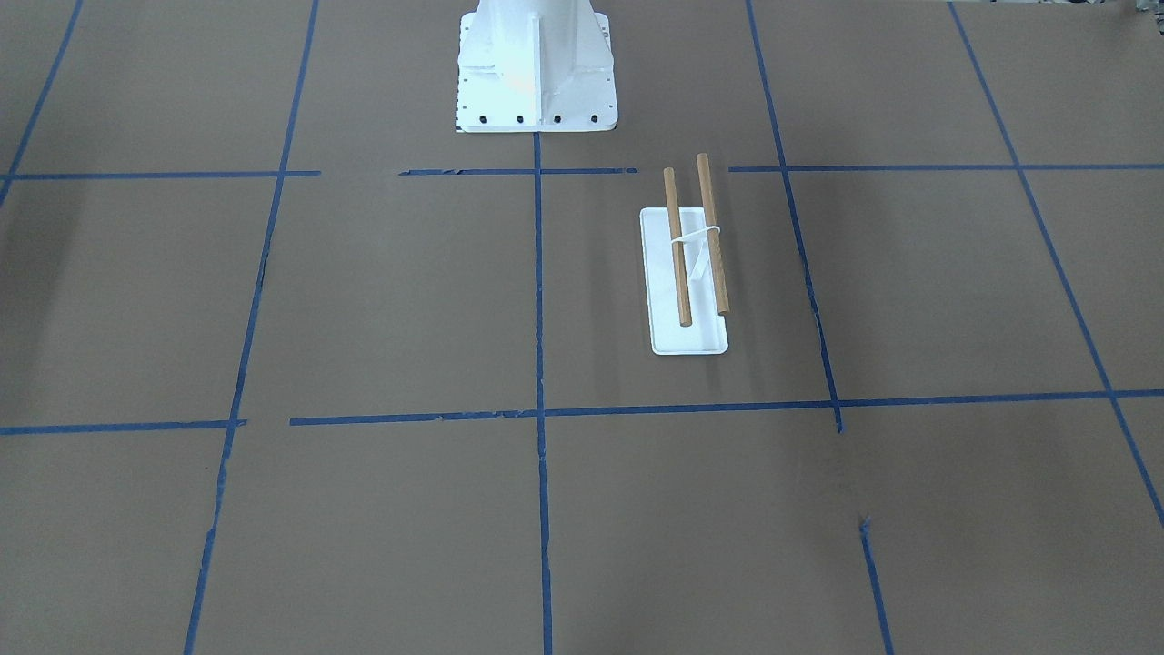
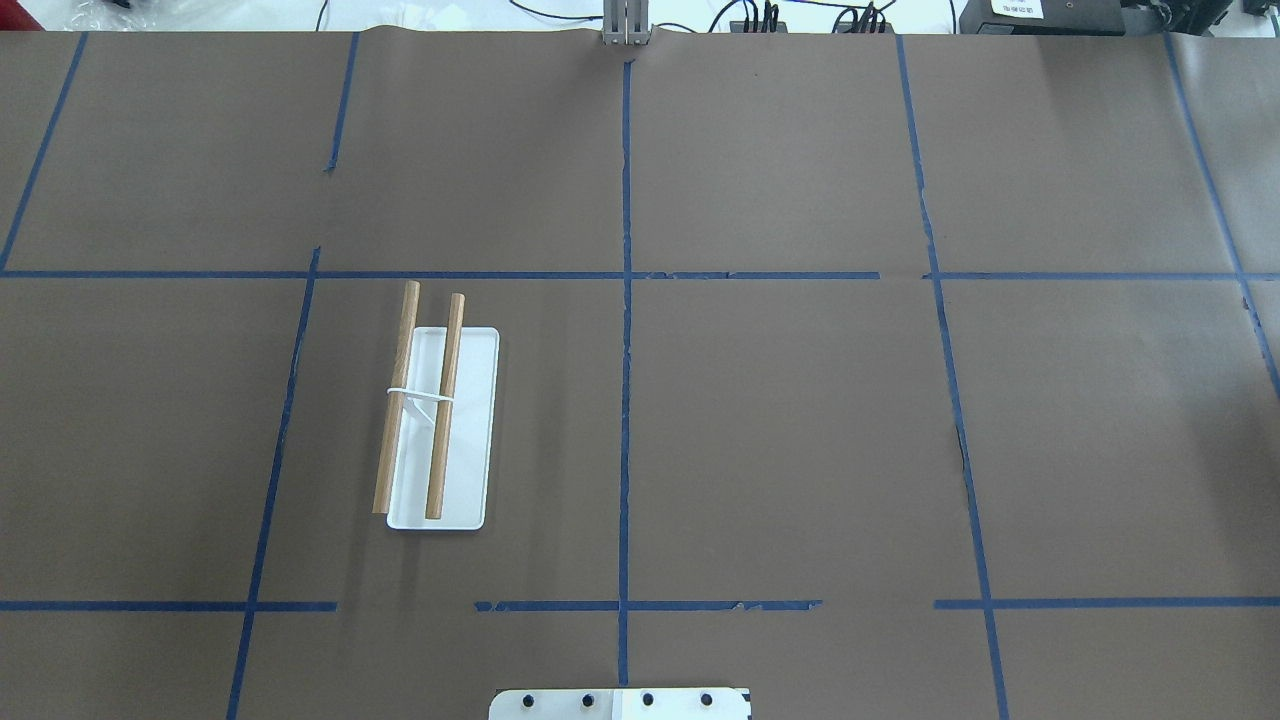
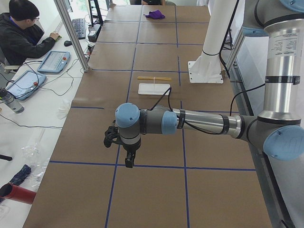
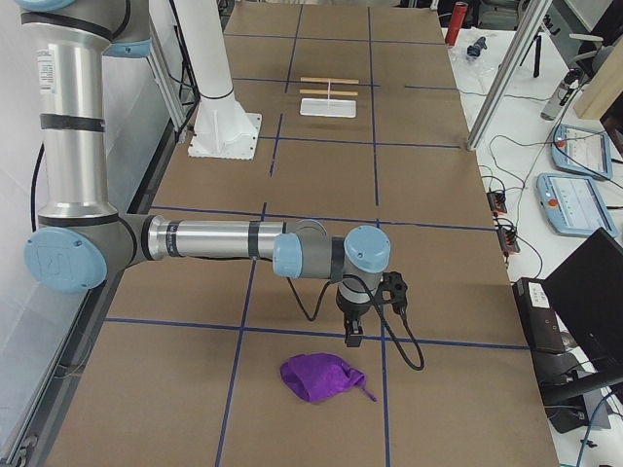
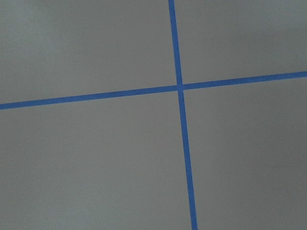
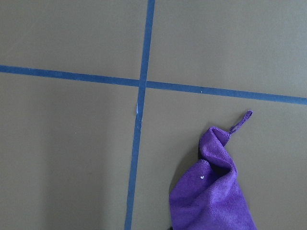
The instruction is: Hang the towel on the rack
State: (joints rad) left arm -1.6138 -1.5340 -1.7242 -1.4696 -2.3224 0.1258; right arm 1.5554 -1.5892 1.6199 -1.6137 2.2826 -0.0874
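The rack (image 2: pixel 440 450), two wooden dowels over a flat white base, stands on the robot's left half of the table; it also shows in the front view (image 1: pixel 679 264), the left view (image 3: pixel 154 89) and the right view (image 4: pixel 329 107). The purple towel (image 4: pixel 321 377) lies crumpled on the brown table at the robot's right end, also in the right wrist view (image 6: pixel 216 196) and far off in the left view (image 3: pixel 155 14). My right gripper (image 4: pixel 352 336) hangs just above the table beside the towel; I cannot tell whether it is open. My left gripper (image 3: pixel 128 161) hangs over the table's left end, far from the rack; I cannot tell its state.
The white robot pedestal (image 1: pixel 535 73) is bolted at the table's robot side. Blue tape lines (image 5: pixel 180 86) grid the brown table. An operator (image 3: pixel 23 33) sits at a side desk with teach pendants (image 3: pixel 53 61). More pendants and cables (image 4: pixel 584 199) lie beyond the far edge.
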